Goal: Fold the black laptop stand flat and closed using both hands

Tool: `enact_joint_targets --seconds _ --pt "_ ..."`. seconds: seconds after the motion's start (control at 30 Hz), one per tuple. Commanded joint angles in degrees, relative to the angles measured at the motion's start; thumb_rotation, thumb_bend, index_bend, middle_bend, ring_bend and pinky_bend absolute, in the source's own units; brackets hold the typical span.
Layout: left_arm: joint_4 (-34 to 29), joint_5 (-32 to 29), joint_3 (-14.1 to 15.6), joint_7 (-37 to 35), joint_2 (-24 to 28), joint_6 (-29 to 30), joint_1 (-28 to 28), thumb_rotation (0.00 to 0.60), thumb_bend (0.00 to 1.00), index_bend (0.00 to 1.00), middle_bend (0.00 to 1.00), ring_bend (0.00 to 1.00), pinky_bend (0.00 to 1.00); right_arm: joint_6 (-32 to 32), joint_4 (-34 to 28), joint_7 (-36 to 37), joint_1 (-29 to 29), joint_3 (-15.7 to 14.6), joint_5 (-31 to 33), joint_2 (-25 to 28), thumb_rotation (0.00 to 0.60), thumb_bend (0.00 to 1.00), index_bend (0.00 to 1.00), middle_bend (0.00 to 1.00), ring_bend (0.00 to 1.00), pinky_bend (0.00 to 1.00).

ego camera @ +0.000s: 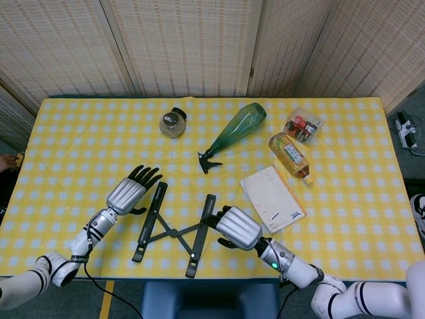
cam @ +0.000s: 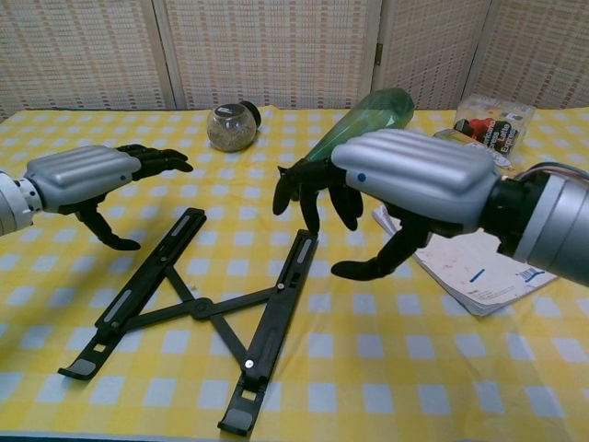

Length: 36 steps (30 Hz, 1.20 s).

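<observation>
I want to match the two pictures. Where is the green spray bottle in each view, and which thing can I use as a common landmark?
Head view: the green spray bottle lies slanted, upper centre, nozzle toward lower left.
Chest view: only its round base and body show at top centre; the right hand hides its nozzle end.
Shared landmark: the small glass jar, left of the bottle in both.

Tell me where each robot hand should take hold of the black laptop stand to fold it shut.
Best bet: the two long side rails of the laptop stand, gripped from the outside, left robot hand on the left rail, right robot hand on the right. The stand lies flat and splayed, joined by crossed links at a central pivot, so pressing the rails inward should probably close it.
</observation>
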Motion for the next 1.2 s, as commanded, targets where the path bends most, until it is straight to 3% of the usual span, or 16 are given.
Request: enact_joint_targets --seconds 0.03,0.3,0.57,1.07,1.2 --pt "3.9 0.2 0.2 -0.3 -2.8 0.0 -1.2 0.600 0.20 0.00 0.00 0.00 0.00 -1.3 1.8 -1.9 0.7 0.0 0.7 -1.9 0.600 0.30 0.37 0.56 0.65 0.63" --pt "10.7 -0.1 0.4 -0.4 -6.7 0.3 -2.3 0.600 0.19 0.00 0.00 0.00 0.00 -2.1 5.2 -4.6 1.3 -0.6 0.7 -5.0 0.600 0.29 0.40 0.63 0.73 0.73" --pt "13.5 -1.2 0.9 -0.1 -8.0 -0.5 -2.5 0.600 0.19 0.00 0.00 0.00 0.00 -2.9 8.1 -5.4 1.9 -1.5 0.1 -7.3 0.600 0.29 0.46 0.70 0.79 0.80" --pt "9.5 -2.7 1.4 -6.1 -7.0 -0.5 -1.8 0.600 0.19 0.00 0.00 0.00 0.00 -3.1 13.3 -7.3 2.5 -2.0 -0.2 -11.1 0.600 0.29 0.47 0.71 0.80 0.82" --pt "8.4 -3.1 1.3 -6.8 -6.7 -0.7 -1.8 0.600 0.19 0.00 0.00 0.00 0.00 -3.0 14.7 -7.4 2.5 -2.5 -0.6 -12.3 0.600 0.24 0.47 0.72 0.80 0.82"
